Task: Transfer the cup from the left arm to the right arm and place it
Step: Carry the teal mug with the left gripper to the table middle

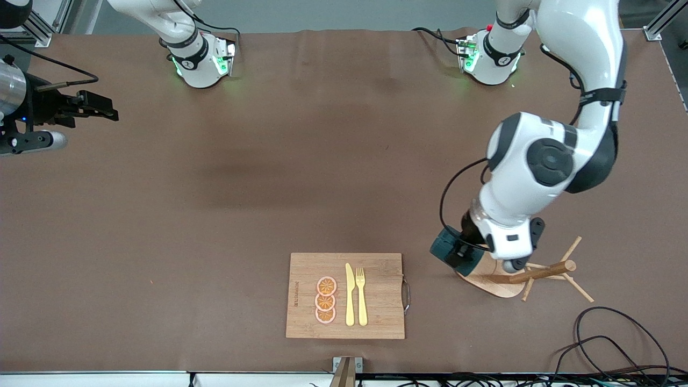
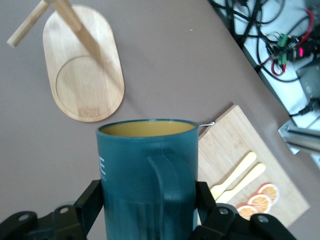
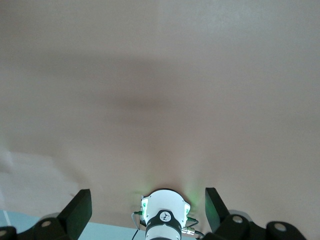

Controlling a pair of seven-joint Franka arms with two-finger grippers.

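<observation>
While the left gripper [image 2: 147, 210] clamps the dark teal cylindrical mug [image 2: 147, 172] beside the wooden peg rack [image 1: 516, 274], presumably readying a handover, its handle faces the wrist. The right gripper [image 3: 145, 207] waits with fingers apart over bare table.

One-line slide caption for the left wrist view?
Left end effector grips the dark teal handled mug above the oval wooden rack base.

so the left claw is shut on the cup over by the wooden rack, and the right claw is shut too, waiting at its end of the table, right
Not quite. The left claw is shut on the cup by the wooden rack, but the right claw is open, not shut: the right wrist view shows its fingers spread wide with nothing between them. It does wait at its end of the table.
</observation>
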